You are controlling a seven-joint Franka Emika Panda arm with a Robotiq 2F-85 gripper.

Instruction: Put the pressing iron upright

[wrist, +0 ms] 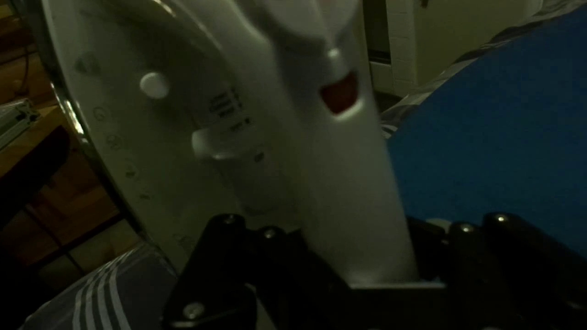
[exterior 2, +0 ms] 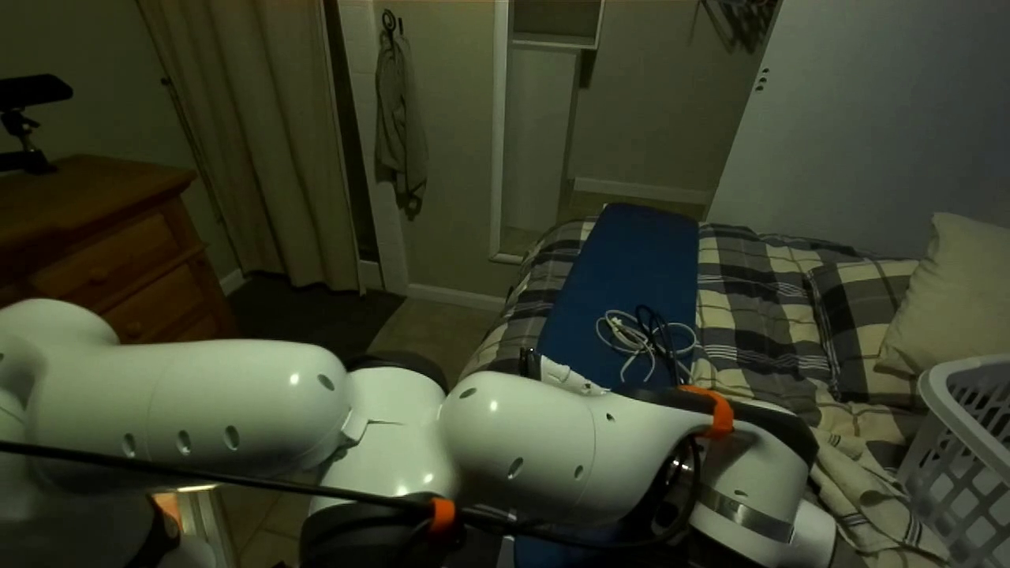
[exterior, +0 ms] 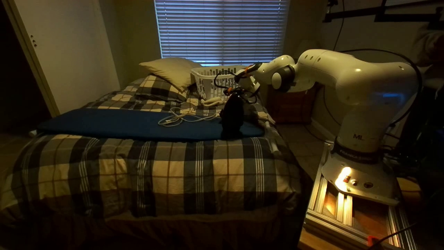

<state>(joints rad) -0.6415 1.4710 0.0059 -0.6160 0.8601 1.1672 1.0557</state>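
Pressing iron [exterior: 231, 119] is seen in an exterior view as a dark shape, roughly on end, at the robot's end of the blue board [exterior: 114, 123], which is laid across the plaid bed [exterior: 170, 170]; whether its base bears on the board or hangs just clear cannot be told. In the wrist view the iron's pale handle [wrist: 348, 183] is shown between the fingers [wrist: 220, 252] of the gripper [wrist: 355, 233], one on each flank; the grip is read as clamped there, no gap being made out. A hard, smooth shell is presented, with a bright metal rim [wrist: 72, 115] along the soleplate side. Stiffness is assumed throughout; no give is to be expected under a squeeze. Weight is judged considerable for so small a thing, most of it carried in the plate, off to one side of the hold, so a twist between the fingers is to be feared if the handle proves slick. Hold is best taken square on the middle of the handle, firmly, with printed shell and metal edge avoided; breakage is thought unlikely, save by a fall. Drag is to be allowed for from the loose pale cord [exterior: 170, 121], looped on the board beside the iron, its join not made out. A slight rock is also likely at set-down, the board being borne on bedding.
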